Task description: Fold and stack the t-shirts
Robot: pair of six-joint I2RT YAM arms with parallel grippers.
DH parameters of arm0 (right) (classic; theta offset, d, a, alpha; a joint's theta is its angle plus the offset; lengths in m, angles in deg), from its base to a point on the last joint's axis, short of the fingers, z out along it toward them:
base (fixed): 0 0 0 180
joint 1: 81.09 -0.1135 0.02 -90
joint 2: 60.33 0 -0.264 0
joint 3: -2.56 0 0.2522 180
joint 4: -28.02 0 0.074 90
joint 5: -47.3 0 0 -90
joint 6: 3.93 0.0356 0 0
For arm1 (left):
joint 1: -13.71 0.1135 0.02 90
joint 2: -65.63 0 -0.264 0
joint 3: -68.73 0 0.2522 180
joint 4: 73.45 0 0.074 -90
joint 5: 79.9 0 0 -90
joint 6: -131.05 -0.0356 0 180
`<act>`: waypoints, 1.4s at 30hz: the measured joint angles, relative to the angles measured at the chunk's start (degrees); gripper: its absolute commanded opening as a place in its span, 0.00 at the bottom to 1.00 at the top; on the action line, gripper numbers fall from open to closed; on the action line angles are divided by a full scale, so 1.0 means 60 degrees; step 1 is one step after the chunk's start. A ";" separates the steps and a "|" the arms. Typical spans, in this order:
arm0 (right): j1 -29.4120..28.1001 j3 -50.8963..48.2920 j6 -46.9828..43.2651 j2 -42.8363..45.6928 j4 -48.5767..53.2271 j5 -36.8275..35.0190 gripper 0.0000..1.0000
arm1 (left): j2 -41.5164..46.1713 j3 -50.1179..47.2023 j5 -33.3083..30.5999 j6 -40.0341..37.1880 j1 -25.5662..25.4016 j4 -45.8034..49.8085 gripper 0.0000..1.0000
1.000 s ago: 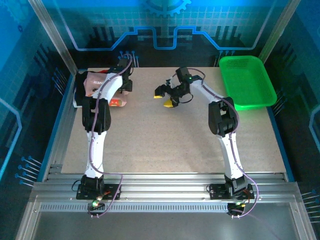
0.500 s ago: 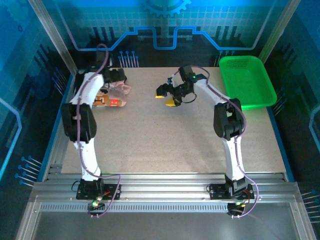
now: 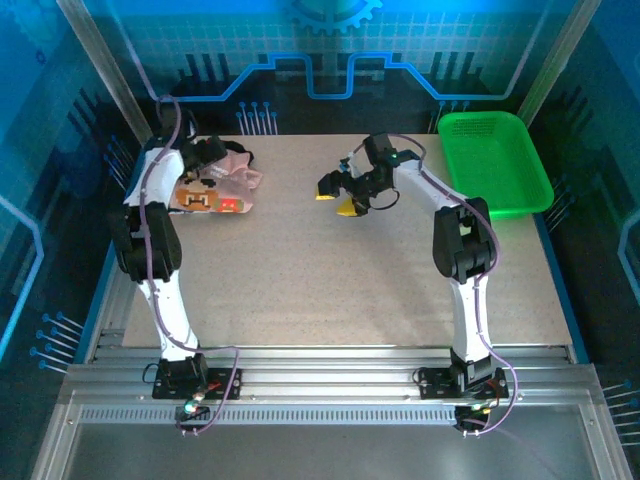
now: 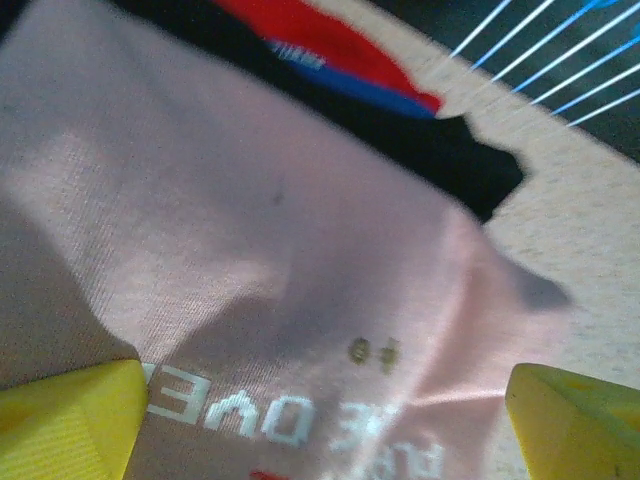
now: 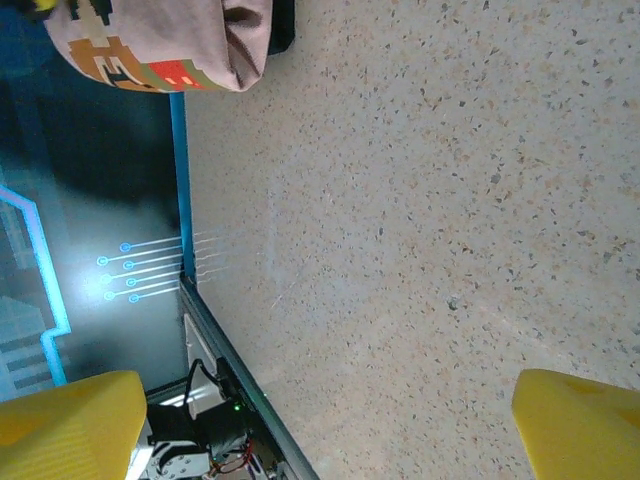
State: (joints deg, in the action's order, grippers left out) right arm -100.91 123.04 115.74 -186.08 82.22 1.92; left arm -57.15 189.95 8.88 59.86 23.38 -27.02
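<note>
Worktop is mostly bare, green basket parked at the far right corner. Far left corner has the stack: pink t-shirt folded w/ the pixel print facing up, sitting on the black t-shirt, which pokes out at one edge. So imo the task looks basically done, both folded and stacked. The pink one's right edge is a bit bunched, so maybe a quick tidy is left. Left hand hovers right over the pink shirt, fingers spread wide, gripping nothing. Right hand is mid-worktop, also wide open w/ nothing in it. Text on the pink tee, upside down in the left wrist cam: looks like "PURE LOVE". Small white lettering on the black tee's red/blue patch is too blurry to read.
</note>
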 measured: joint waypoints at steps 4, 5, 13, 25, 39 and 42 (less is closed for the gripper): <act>0.0004 -0.0004 -0.0149 0.0168 0.0189 0.0004 0.96 | -0.0568 0.0000 -0.0007 0.0302 0.0382 0.0004 0.93; 0.0004 -0.0004 -0.0208 0.0222 0.0248 0.0000 0.96 | -0.0612 0.0000 0.0029 0.0346 0.0495 0.0000 0.93; 0.0004 -0.0109 -0.0441 0.0455 0.0576 -0.0044 0.97 | -0.0656 0.0106 0.0710 0.0386 0.1086 0.0000 0.95; 0.0142 -0.0284 -0.0725 0.1333 0.0729 -0.0565 1.00 | 0.1206 -0.0510 0.2368 0.1643 0.1545 -0.1100 0.99; 0.4688 -0.6870 -0.1840 0.7555 -0.2116 -0.5821 1.00 | 0.8998 -0.9162 0.1555 0.1541 0.1468 -0.4586 0.99; 0.4892 -0.9191 -0.2160 0.7719 -0.4619 -0.6845 1.00 | 0.8827 -1.0848 0.0823 0.0958 0.0852 -0.5486 0.99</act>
State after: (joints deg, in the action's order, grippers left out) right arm -71.55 67.90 102.78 -139.76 54.51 -39.14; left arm -4.20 124.86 13.82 65.61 28.50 -59.94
